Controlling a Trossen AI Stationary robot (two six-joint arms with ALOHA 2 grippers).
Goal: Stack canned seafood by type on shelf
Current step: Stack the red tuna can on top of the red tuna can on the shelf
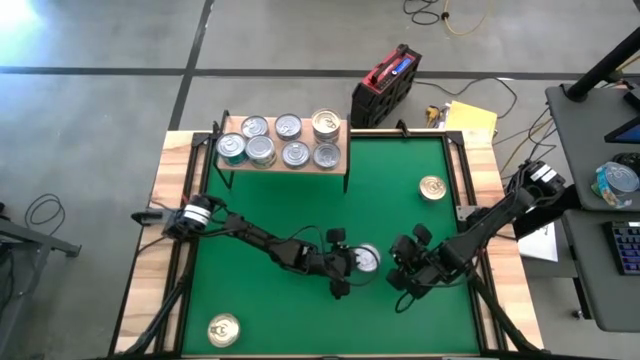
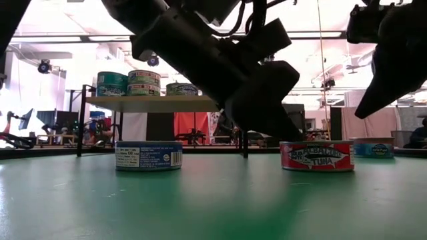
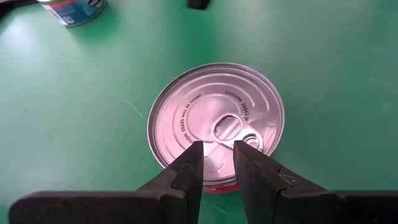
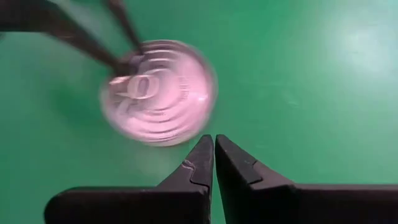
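Red-sided tin at lower right of centre in the low view, standing on the green mat, label reading "TUNA" in white capitals under a line too small to read; same tin just below centre in the high view, silver lid up; seen close in the left wrist view, pull tab near the lid's middle, embossed curve beginning "CAUTION", remainder not legible. Left gripper poised over the near edge of that lid, fingers slightly apart, nothing clamped between them; whether the tips touch the lid cannot be told. Right gripper just right of the tin in the high view, fingers pressed together, empty, the silver lid blurred beyond the tips. Blue-and-white tin at lower left of centre in the low view, nutrition panel facing out, print too fine to read; teal-sided tin at far right, logo unreadable. Shelf at upper centre of the high view, light wood on black legs, carrying seven silver-topped tins in two rows; teal and green labels on them in the low view, wording not legible. Gold-topped tin at right of the mat; another gold-topped tin at lower left.
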